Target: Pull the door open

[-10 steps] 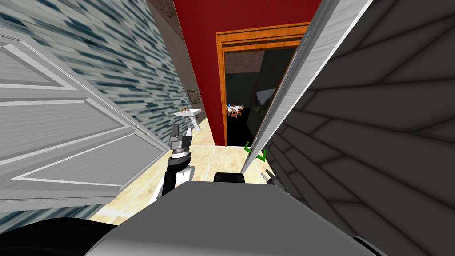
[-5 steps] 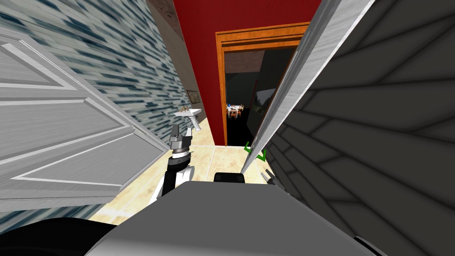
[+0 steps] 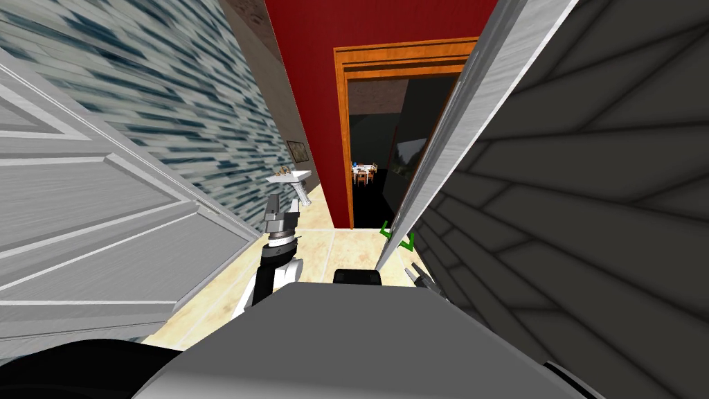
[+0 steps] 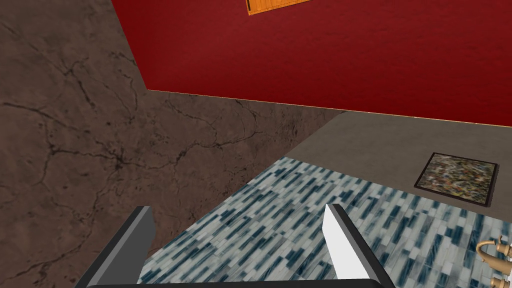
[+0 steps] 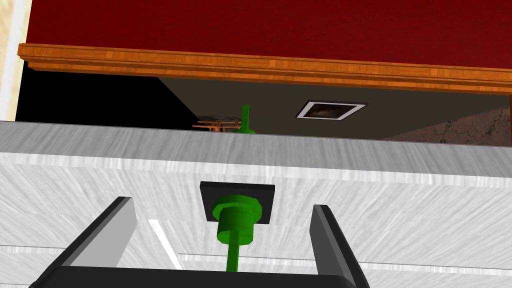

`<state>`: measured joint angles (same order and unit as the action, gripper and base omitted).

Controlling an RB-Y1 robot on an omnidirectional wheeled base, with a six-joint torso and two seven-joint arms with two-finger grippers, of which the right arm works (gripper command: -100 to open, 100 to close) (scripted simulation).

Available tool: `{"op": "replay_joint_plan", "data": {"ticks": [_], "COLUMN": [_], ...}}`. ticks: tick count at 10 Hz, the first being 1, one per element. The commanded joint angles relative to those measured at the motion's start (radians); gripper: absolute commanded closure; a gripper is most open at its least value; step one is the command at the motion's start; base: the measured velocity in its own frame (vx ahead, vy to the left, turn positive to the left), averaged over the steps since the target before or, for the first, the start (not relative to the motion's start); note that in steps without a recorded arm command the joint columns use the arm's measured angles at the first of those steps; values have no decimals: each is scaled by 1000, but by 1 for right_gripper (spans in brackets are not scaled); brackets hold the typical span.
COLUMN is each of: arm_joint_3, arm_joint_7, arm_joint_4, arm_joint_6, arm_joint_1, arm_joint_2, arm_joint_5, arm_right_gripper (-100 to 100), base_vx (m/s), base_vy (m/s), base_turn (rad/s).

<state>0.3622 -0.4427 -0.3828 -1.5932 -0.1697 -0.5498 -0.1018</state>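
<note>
- The head view is shifting a little against half a second ago. The orange door frame (image 3: 408,52) is sliding sideways, so the robot itself is moving, not the door (image 3: 457,131).
- The right end effector (image 5: 222,205) is standing open, its fingers straddling the green handle (image 5: 235,220) near the door's edge without pressing it.
- The left end effector (image 4: 240,215) is hanging open and idle.
- The door is standing ajar, so the pull is probably well along.

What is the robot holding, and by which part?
Nothing. The right gripper, open, flanks the green door handle without pressing it; the left gripper is open and empty.
</note>
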Motion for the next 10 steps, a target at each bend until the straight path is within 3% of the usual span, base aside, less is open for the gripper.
{"op": "replay_joint_plan", "data": {"ticks": [1, 3, 4, 5, 10], "arm_joint_3": [25, 25, 53, 71, 102], "arm_joint_7": [-10, -10, -20, -26, -35], "arm_joint_4": [-18, -18, -29, -36, -36], "arm_joint_6": [16, 16, 23, 27, 32], "arm_joint_1": [20, 20, 45, 62, 91], "arm_joint_2": [-1, -1, 0, 0, 0], "arm_joint_5": [-23, -23, -48, -64, -90], "arm_right_gripper": [-100, -100, -100, -100, -100], "base_vx": [80, 30, 11, -7, -36], "base_vy": [97, 41, 3, -42, -75], "base_turn": [-257, -50, -164, -261, -43]}}
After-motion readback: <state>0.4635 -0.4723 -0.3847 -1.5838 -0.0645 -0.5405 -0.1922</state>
